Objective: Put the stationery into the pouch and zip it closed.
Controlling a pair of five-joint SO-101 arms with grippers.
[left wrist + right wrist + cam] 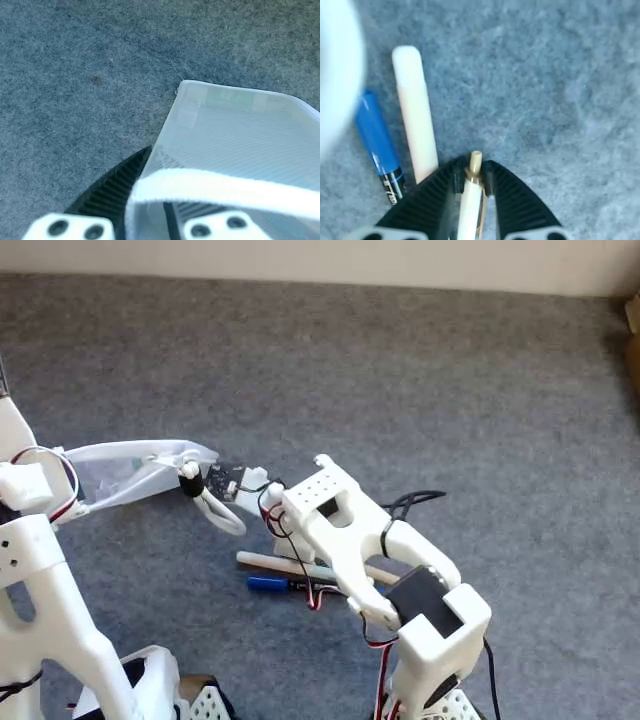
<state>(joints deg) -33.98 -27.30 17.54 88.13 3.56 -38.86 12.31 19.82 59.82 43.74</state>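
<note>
The pouch [130, 468] is a see-through white mesh bag with ribbed fabric and a solid white band along one edge. A pale greenish tint shows through the mesh, though what causes it cannot be told. It lies stretched out at the left of the grey felt-like surface [450, 390].

The left gripper [160, 170] is clamped on one end of the pouch, with a black ribbed finger [112, 187] against the mesh.

Away from the pouch is the right gripper [195, 485], closed on a cream pen with a gold band [469, 200]. The tip of this pen pokes out just past the black fingertips in the right wrist view.

Two more pieces of stationery lie side by side on the surface, partly under the right arm and near its gripper. One is a plain cream pen [275, 561]. The other is a blue pen [268, 584] with a dark section beyond its blue cap. Both are apart from the pouch.
</note>
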